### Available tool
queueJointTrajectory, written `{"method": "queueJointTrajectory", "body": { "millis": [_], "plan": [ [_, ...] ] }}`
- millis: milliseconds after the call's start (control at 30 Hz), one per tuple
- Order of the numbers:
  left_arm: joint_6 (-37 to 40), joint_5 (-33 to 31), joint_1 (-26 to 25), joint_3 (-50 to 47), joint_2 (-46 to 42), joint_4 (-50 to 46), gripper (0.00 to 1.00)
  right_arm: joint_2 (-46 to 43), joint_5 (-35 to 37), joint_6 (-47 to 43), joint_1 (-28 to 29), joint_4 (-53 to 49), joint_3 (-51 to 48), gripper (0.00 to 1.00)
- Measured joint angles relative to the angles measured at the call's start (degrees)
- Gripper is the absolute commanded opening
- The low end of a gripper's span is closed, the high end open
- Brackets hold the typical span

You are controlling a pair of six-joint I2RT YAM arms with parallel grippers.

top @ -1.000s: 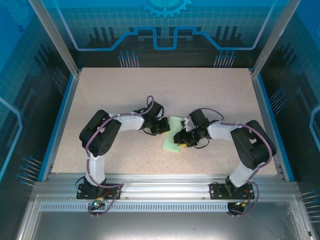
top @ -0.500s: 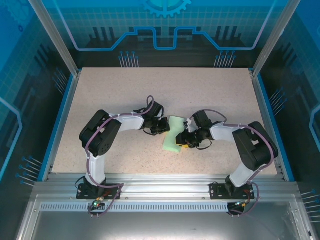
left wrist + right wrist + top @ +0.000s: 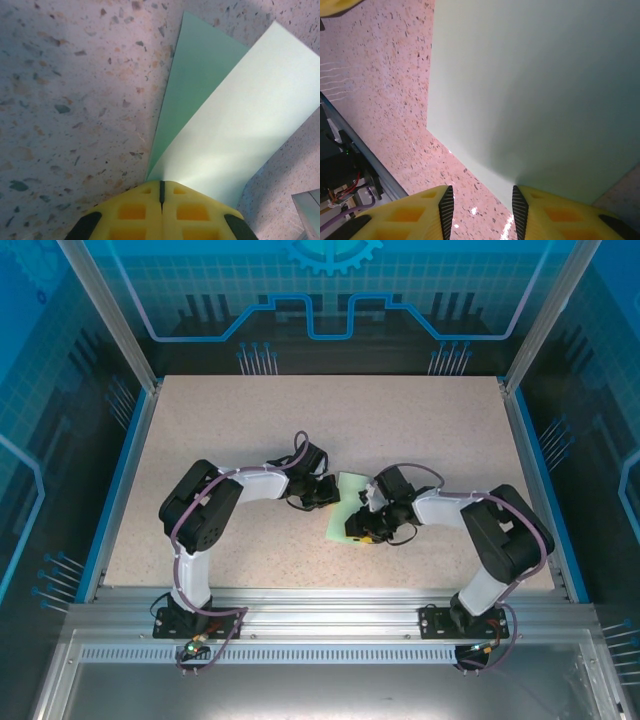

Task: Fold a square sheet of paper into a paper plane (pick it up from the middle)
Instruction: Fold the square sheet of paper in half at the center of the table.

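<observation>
Pinched the folded square sheet of paper (image 3: 235,125) at one corner with the left gripper (image 3: 161,192) closed tight, mid-way across the table (image 3: 420,430). Stood the right gripper (image 3: 482,196) part-open at the sheet's edge, gripping nothing.

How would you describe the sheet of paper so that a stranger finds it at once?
On the speckled beige table, look at the middle, where the two arms' grippers meet. Between the left gripper and the right gripper is the square sheet of paper. It is the one pale mint-green, thin thing among black and yellow parts.
</observation>
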Motion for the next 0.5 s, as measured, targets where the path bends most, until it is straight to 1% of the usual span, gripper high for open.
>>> {"method": "queueJointTrajectory", "body": {
  "millis": [267, 500],
  "plan": [
    [0.11, -0.02, 0.00, 0.20, 0.00, -0.35, 0.00, -0.46, -0.11, -0.02, 0.00, 0.57, -0.48, 0.39],
    [0.11, -0.02, -0.04, 0.31, 0.00, -0.63, 0.00, -3.45, 0.02, 0.44, 0.02, 1.01, -2.84, 0.40]
  ]
}}
